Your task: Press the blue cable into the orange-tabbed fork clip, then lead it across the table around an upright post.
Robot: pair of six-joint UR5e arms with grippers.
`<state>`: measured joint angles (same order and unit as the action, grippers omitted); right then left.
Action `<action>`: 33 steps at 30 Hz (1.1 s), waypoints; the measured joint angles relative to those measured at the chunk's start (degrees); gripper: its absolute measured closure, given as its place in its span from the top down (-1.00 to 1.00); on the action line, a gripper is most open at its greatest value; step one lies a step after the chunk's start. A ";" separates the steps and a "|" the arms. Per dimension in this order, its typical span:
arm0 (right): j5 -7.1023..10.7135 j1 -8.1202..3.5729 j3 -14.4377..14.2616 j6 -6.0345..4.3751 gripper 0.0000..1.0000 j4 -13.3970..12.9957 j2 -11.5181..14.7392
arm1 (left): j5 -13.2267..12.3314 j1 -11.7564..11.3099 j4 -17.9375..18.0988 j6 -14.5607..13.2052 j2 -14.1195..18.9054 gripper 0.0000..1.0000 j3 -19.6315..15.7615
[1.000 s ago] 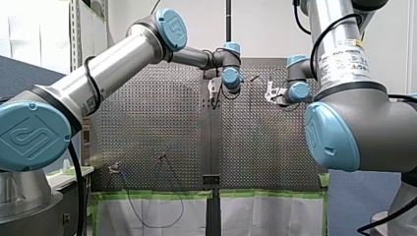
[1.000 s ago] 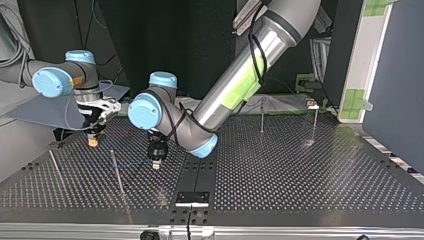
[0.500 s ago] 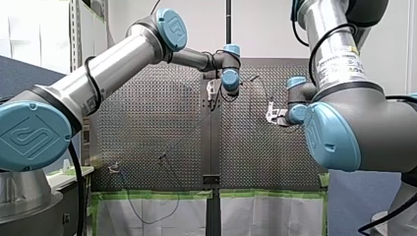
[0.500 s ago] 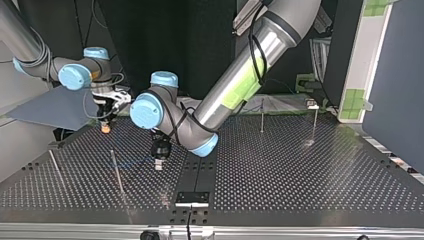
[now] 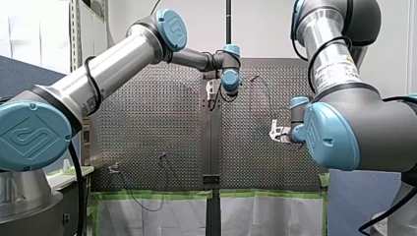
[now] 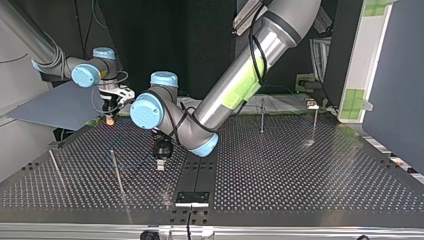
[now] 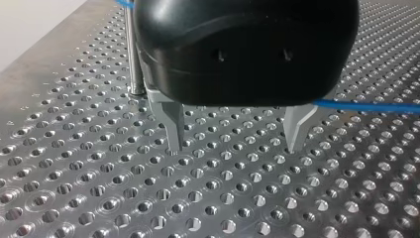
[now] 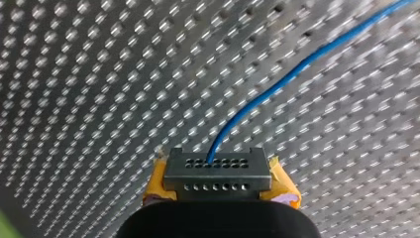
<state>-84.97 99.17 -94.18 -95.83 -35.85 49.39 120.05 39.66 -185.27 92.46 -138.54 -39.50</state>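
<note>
As wrist shows, right tool (image 8: 218, 168) pinches grey block on cable (image 8: 277, 85) (blue)

Two arms (image 6: 240, 75) (image 6: 82, 75), two claws (image 6: 160, 164) (image 6: 109, 119), one blue cable (image 8: 277, 87), four upright posts (image 6: 117, 172) (image 6: 56, 169) (image 6: 261, 116) (image 6: 314, 122), one perforated table (image 6: 300, 175)

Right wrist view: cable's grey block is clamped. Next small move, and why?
Probably draw my right gripper, shut on the blue cable's grey block, slightly away from my left gripper to take up slack: the cable curves loosely ahead of it, and my left gripper stands open, cable beside one finger, gripping nothing.
</note>
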 joint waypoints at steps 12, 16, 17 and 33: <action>-0.08 -2.89 0.00 -0.73 -1.00 -2.78 -6.03 | 0.49 0.02 0.07 -0.34 0.01 1.00 -0.02; -0.26 -4.14 0.02 -1.26 -1.00 -3.74 -8.12 | 0.77 0.02 0.03 -0.79 0.01 1.00 -0.02; -0.30 -4.38 0.03 -1.43 -1.00 -3.99 -8.61 | 0.82 0.02 0.01 -0.86 0.01 1.00 -0.02; -0.38 -6.50 0.10 -2.66 -1.00 -9.20 -14.81 | 0.93 -0.08 0.00 -0.97 0.02 1.00 -0.03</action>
<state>-85.35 92.67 -94.09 -98.49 -45.05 34.59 120.98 39.58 -185.27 91.49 -138.52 -39.53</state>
